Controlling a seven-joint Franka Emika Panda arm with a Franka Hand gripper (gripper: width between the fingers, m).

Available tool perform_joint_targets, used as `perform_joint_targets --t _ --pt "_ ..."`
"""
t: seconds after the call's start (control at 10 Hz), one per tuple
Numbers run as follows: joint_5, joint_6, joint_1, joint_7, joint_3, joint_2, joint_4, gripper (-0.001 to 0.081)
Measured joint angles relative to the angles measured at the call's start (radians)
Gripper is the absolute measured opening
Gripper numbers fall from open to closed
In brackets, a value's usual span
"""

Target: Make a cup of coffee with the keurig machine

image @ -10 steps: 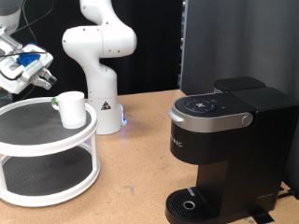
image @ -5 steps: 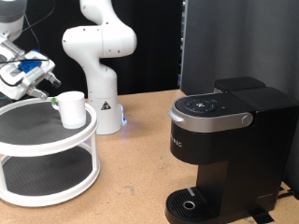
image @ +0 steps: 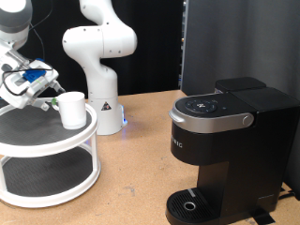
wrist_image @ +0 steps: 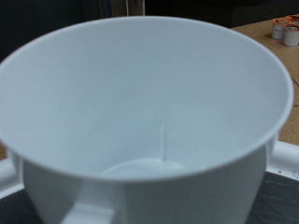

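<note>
Cup (image: 71, 108) upright on top tier of round two-tier shelf (image: 56, 141), near shelf rim, just beside tool (image: 44, 94) toward exterior view's right. Tool low over tier, level with cup; fingers spread wide, nothing seen held. Wrist view: cup (wrist_image: 149, 121) fills frame, interior empty. Keurig machine (image: 225, 150) well apart from tool on desk (image: 131, 192), bare wood between.

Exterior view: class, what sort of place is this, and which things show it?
Probably a robotics lab bench set up as a coffee station: a white robot arm on a wooden tabletop, a black keurig machine, and a cup on a tiered stand.
</note>
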Motion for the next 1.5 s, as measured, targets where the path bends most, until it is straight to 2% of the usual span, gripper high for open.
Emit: perform_joint_targets --t 0.8,1.0,1.1,1.2,1.3,1.5 --pt "0.000 0.021 0.006 -0.019 -0.024 0.000 -0.027 0.0806" --pt "0.000 0.021 0.006 -0.019 -0.024 0.000 -0.027 0.0563" --pt "0.000 0.022 0.007 -0.019 -0.024 0.000 -0.027 0.0563" --pt "0.000 0.023 0.007 -0.019 -0.025 0.000 -0.027 0.0361" --pt "0.000 0.025 0.007 -0.019 -0.025 0.000 -0.027 0.0361" --pt "0.001 0.027 0.008 -0.019 -0.025 0.000 -0.027 0.0074"
